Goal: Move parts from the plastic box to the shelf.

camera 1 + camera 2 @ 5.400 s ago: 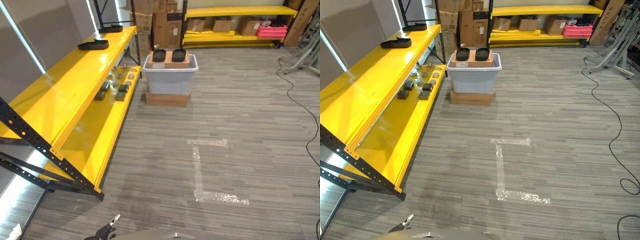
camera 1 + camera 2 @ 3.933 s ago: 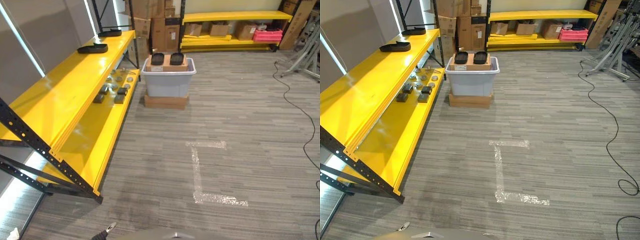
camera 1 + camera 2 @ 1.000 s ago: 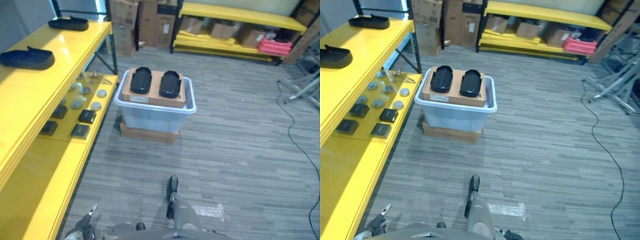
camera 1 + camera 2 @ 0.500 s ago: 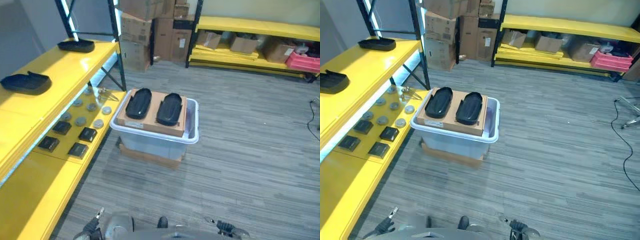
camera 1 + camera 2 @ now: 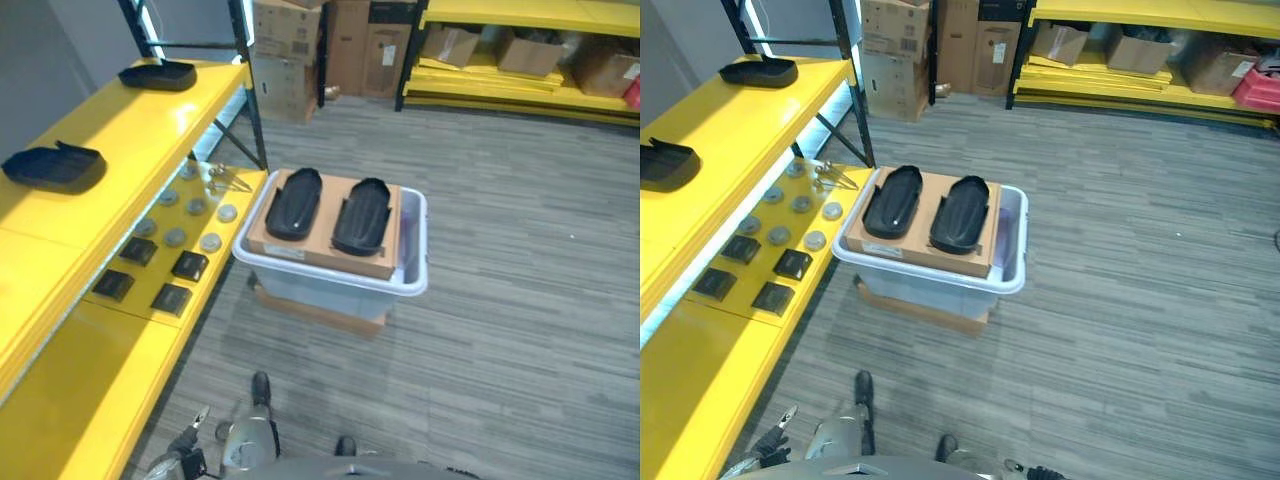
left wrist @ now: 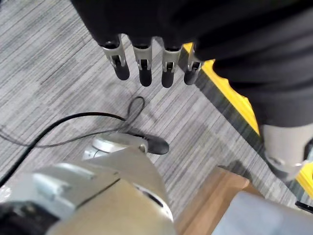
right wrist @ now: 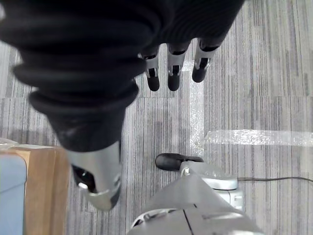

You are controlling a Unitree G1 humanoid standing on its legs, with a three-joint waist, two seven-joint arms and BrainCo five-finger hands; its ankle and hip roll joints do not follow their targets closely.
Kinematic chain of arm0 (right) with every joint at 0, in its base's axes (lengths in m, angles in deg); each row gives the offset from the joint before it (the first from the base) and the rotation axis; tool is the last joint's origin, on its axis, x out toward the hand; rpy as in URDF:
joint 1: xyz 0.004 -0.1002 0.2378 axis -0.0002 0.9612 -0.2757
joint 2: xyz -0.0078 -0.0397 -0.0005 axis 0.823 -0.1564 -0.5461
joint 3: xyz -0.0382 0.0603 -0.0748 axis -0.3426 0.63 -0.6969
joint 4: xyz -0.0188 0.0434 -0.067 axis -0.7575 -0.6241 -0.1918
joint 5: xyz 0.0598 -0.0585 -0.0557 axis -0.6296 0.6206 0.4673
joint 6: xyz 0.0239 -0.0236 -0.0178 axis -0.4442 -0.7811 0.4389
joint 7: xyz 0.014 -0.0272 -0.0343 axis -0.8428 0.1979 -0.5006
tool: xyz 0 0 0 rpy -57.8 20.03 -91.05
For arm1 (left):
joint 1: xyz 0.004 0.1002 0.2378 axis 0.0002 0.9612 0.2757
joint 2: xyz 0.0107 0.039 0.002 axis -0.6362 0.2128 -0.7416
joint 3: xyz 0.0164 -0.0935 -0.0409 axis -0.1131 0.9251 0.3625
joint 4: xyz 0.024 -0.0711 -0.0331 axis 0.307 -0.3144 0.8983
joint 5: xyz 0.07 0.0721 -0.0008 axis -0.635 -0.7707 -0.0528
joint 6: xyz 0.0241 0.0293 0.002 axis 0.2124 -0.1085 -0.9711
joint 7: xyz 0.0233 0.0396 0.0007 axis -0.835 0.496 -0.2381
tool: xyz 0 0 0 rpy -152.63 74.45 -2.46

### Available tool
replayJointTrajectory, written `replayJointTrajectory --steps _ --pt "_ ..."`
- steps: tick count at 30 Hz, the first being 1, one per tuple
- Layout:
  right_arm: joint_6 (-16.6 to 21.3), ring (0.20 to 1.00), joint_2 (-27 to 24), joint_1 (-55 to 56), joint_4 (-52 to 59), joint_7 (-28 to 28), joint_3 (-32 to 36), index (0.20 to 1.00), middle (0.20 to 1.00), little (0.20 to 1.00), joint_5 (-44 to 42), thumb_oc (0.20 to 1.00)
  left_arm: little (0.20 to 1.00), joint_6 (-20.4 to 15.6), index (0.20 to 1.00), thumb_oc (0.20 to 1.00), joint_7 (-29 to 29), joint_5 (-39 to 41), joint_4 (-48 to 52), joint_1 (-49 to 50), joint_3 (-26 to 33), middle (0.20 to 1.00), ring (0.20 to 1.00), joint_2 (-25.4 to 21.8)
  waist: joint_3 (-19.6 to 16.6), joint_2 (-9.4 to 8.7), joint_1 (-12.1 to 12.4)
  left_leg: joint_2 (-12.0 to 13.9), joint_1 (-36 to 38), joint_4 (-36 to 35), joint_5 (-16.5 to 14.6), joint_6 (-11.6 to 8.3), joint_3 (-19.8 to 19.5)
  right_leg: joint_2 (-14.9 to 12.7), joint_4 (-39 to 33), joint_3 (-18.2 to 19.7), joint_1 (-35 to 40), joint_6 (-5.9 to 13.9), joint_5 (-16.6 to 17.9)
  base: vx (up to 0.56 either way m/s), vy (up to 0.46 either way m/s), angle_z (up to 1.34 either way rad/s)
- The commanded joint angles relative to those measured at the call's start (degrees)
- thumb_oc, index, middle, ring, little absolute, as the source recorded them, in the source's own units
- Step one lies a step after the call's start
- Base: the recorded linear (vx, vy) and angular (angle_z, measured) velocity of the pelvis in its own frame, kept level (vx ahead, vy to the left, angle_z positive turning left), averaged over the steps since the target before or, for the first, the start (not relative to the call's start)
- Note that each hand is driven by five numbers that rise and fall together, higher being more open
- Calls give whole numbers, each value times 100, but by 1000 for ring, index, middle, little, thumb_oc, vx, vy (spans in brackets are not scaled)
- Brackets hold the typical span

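Before you runs the yellow shelf (image 5: 150, 110) along the left of the grey carpeted floor (image 5: 520, 250), with an upper deck and a lower deck (image 5: 90, 350). On the upper deck you see two black parts: one near you (image 5: 55, 167) and one at the far end (image 5: 157, 75). On the lower deck lie four flat black squares (image 5: 150, 275) and, past them, a cluster of small grey discs (image 5: 190, 215), close to the plastic box.

The plastic box (image 5: 335, 285) is pale grey and stands on a low brown base (image 5: 315, 312) just beside the lower deck's edge. Across its top sits a cardboard sheet (image 5: 325, 250) carrying two black oval parts side by side, the left one (image 5: 295, 203) and the right one (image 5: 362, 215); both remain on the box.

Against the far wall you see stacked cardboard cartons (image 5: 325, 40) and a second yellow rack (image 5: 520, 60) holding more boxes.

Your left hand (image 6: 151, 66) hangs over the floor, fingers straight and apart, holding nothing. Your right hand (image 7: 173, 68) likewise hangs with fingers extended and empty, above a strip of pale tape (image 7: 254, 137) on the floor.
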Motion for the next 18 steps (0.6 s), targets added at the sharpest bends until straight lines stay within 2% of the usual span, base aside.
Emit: replayJointTrajectory --steps 1,3,4,6,8,10,11,12,16,18 --pt "247 1000 8 52 143 -84 10 1000 1000 1000 -188 1000 1000 -193 1000 1000 -15 -117 98 7 75 1000 1000 -246 -130 -195 312 -391 -215 426 -429 440 -207 -716 705 -241 -181 748 -126 221 160 -24" --pt "329 1000 64 29 202 -102 -1 1000 1000 1000 -264 1000 1000 -201 1000 1000 -42 -200 95 9 32 1000 1000 -273 -199 -181 345 -497 -180 401 -475 528 -225 -776 850 -238 -153 771 -223 179 163 -3" --pt "328 1000 140 -23 320 -8 -53 1000 1000 1000 -467 1000 1000 -158 1000 1000 -52 -292 121 -2 -31 1000 1000 -294 -240 -152 344 -642 -108 350 -500 683 -268 -911 1412 -163 -319 834 -227 194 256 12" --pt "275 1000 208 -64 626 121 -129 1000 1000 1000 -760 1000 1000 -122 1000 1000 -113 -425 151 -17 -186 1000 1000 -298 -240 -4 244 -803 69 243 -602 944 -333 -1149 2847 65 -1016 895 116 197 317 28" --pt "195 1000 217 -43 877 124 -197 1000 1000 1000 -697 1000 1000 -132 1000 1000 -89 -296 207 6 -325 1000 1000 -280 -169 109 115 -871 326 113 -676 1027 -402 -1135 3505 233 -1567 836 296 124 174 19" --pt "145 1000 222 -33 1033 122 -261 1000 1000 1000 -645 1000 1000 -111 1000 1000 -95 -175 275 6 -387 1000 1000 -292 -101 128 27 -910 522 39 -723 994 -404 -1138 3123 170 -1829 820 496 81 -23 19" --pt "138 1000 213 -45 1050 100 -282 1000 1000 1000 -637 1000 1000 -103 1000 1000 -113 -165 304 -4 -397 1000 1000 -304 -77 107 19 -914 581 25 -750 943 -383 -1152 2701 71 -1839 840 572 90 -194 21" --pt "179 1000 215 -45 1028 54 -254 1000 1000 1000 -591 1000 1000 -96 1000 1000 -105 -186 339 -20 -362 1000 1000 -335 -48 -7 30 -956 585 134 -904 907 -371 -1230 2015 -15 -1843 945 790 74 -252 17" --pt "208 1000 200 -160 857 18 -217 1000 1000 1000 -569 1000 1000 -69 1000 1000 -63 -106 416 -39 -338 1000 1000 -376 -22 -96 84 -792 546 218 -935 864 -380 -1141 1470 47 -1613 1022 735 45 -199 9" --pt "276 1000 198 -140 687 1 -163 1000 1000 1000 -549 1000 1000 -34 1000 1000 -54 -204 372 -54 -360 1000 1000 -314 -83 -184 86 -664 605 182 -896 760 -395 -1030 1005 63 -1385 1070 649 86 -199 1"
